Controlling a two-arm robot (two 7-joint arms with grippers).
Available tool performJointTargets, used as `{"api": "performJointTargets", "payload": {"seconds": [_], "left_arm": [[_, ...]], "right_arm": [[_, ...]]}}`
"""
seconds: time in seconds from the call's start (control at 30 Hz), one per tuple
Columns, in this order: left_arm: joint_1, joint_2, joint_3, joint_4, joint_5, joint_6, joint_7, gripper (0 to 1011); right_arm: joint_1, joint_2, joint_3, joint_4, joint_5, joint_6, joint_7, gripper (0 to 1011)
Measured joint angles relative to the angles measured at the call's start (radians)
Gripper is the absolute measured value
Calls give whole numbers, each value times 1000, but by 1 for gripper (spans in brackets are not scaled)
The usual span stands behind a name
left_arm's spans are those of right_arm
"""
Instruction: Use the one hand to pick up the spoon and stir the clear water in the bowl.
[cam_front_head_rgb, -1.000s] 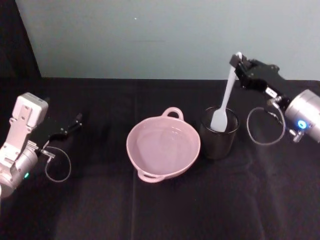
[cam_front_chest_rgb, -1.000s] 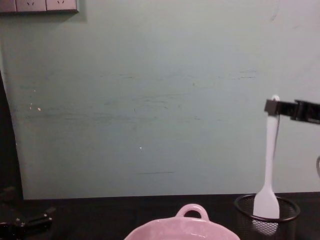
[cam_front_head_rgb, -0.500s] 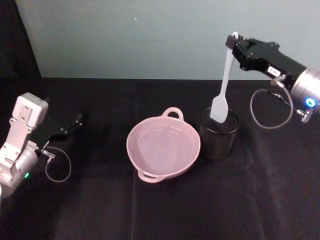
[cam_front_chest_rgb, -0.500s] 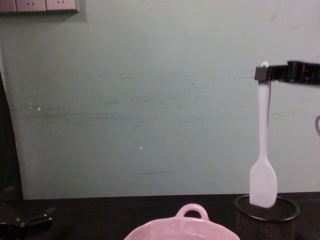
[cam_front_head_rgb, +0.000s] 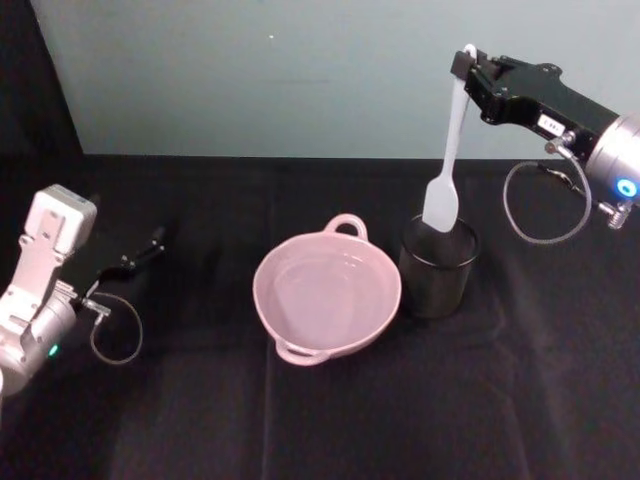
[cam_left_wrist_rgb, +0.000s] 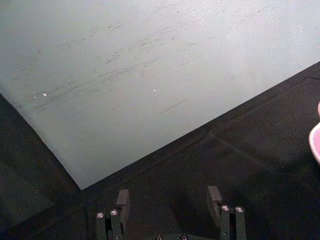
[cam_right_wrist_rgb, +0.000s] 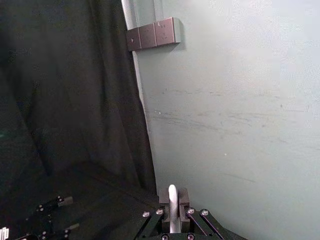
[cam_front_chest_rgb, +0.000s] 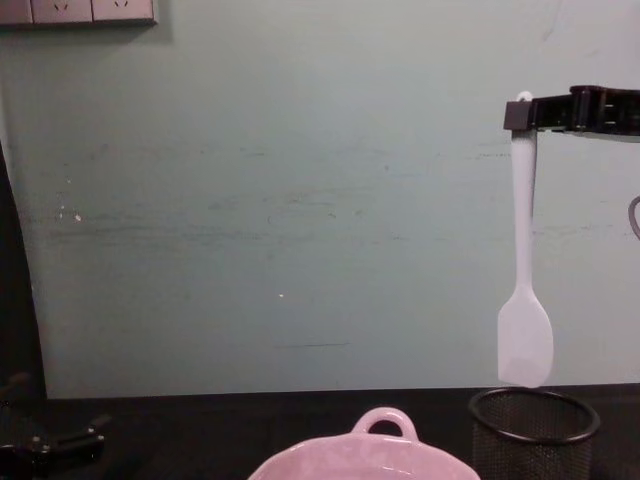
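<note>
My right gripper is shut on the top of the white spoon's handle. The spoon hangs straight down, its flat head just above the rim of the black mesh cup. In the right wrist view the handle end sits clamped between the fingers. The pink bowl stands left of the cup on the black cloth, its loop handle facing the back wall. A faint sheen of clear water lies in it. My left gripper is parked open at the far left.
The black mesh cup stands close beside the bowl's right side. A teal wall closes off the back of the table. Grey cable loops hang by each wrist. Open black cloth lies in front of the bowl.
The right gripper has lifted the spoon straight up; its head has come out of the mesh cup and now hangs above the rim. The left arm has stayed put.
</note>
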Motion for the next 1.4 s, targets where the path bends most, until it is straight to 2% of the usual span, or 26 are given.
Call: {"api": "performJointTargets", "payload": {"seconds": [0.67,0.77,0.9,0.93,1.0,1.03,1.07,1.1,1.2,1.27,1.3,1.4], "left_arm": [[0,0,0,0,0,0,0,1011],[0,0,0,0,0,0,0,1011],[0,0,0,0,0,0,0,1011],[0,0,0,0,0,0,0,1011],[0,0,0,0,0,0,0,1011],[0,0,0,0,0,0,0,1011],[0,0,0,0,0,0,0,1011],[0,0,0,0,0,0,0,1011],[0,0,0,0,0,0,0,1011],[0,0,0,0,0,0,0,1011],[0,0,0,0,0,0,0,1011],[0,0,0,0,0,0,0,1011]], "right_arm": [[-3,-1,1,3,2,-2,0,109],[2,0,-9,-1,4,-4,3,109],[33,-19,-49,10,0,-4,22,109],[52,-35,-74,22,-6,-4,32,109],[70,-52,-99,38,-12,-6,43,109],[89,-72,-126,58,-22,-12,58,109],[89,-72,-126,58,-22,-12,58,109],[105,-92,-151,80,-32,-20,70,109],[132,-131,-196,129,-53,-37,92,109],[144,-156,-221,163,-67,-55,106,109],[144,-156,-221,163,-67,-55,106,109],[150,-188,-248,213,-86,-87,127,109]]}}
